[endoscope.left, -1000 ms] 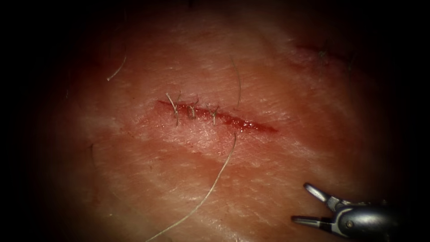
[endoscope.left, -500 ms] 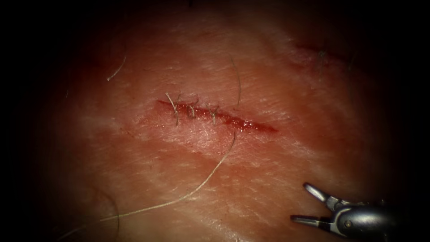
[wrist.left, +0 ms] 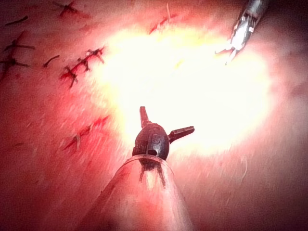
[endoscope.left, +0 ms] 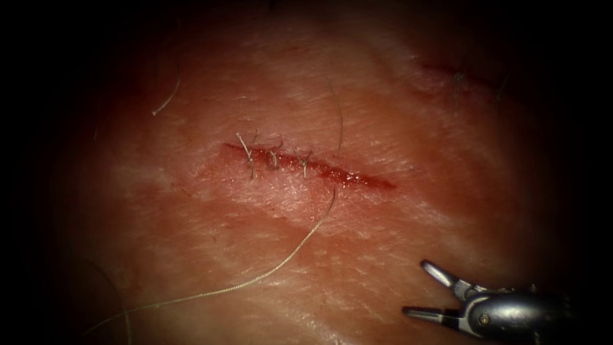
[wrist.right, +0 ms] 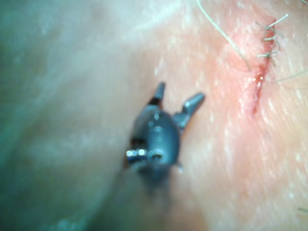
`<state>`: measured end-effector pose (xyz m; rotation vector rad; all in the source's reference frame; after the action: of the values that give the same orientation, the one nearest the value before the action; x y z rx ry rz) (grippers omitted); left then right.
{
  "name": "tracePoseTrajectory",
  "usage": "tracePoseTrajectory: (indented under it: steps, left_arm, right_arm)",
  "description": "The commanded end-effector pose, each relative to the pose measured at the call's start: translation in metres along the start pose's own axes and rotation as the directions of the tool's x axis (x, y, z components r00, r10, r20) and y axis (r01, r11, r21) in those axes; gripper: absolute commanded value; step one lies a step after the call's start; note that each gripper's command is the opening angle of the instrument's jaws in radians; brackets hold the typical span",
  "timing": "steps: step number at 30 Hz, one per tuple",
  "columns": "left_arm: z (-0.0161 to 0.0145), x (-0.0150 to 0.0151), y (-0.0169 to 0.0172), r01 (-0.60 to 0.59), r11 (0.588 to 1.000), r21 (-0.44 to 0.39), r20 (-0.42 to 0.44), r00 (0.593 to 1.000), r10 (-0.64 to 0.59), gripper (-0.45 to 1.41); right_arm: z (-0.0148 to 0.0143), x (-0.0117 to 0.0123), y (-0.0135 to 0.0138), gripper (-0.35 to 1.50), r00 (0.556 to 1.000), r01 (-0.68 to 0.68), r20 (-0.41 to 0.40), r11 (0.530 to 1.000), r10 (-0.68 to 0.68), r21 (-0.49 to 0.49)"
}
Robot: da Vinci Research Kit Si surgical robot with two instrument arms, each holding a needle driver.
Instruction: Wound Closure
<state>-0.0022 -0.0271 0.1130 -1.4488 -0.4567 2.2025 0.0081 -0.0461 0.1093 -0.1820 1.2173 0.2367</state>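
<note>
Right tool (endoscope.left: 418, 291): nearest the endoscope, low and right of the cut, over bare tissue; jaws apart, holding nothing. It has shifted slightly leftward over the last second.
Left tool (wrist.left: 163, 122): seen in its own wrist view, jaws apart, empty, hanging above the tissue.
Thread (endoscope.left: 281, 265): runs from the cut's near edge down and leftward across the tissue; its far-left part has swung up and leftward and lies flatter than a second ago, but no thread is being drawn through.
Cut (endoscope.left: 357, 179): three knotted stitches (endoscope.left: 274, 156) close its left part; the right part lies open with red fluid (endoscope.left: 348, 181).
Tissue (endoscope.left: 447, 128): pork belly, a loose thread end (endoscope.left: 167, 99) at upper left.
Needle: cannot be made out.
Step in hand: judged, between pulling and tying the fourth stitch.
Next move calls for: judged, an empty tool taking up the thread without straining the stitch.
</note>
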Motion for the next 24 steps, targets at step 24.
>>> tracePoseTrajectory:
  steps: [24]
  left_arm:
    - [0.0279,-0.0086,-0.0003,0.044,0.997,0.056,0.159,0.986,-0.052,0.88]
  right_arm:
    - [0.0027,0.0017,0.0005,1.43,1.0,-0.027,0.005,1.0,0.027,0.015]
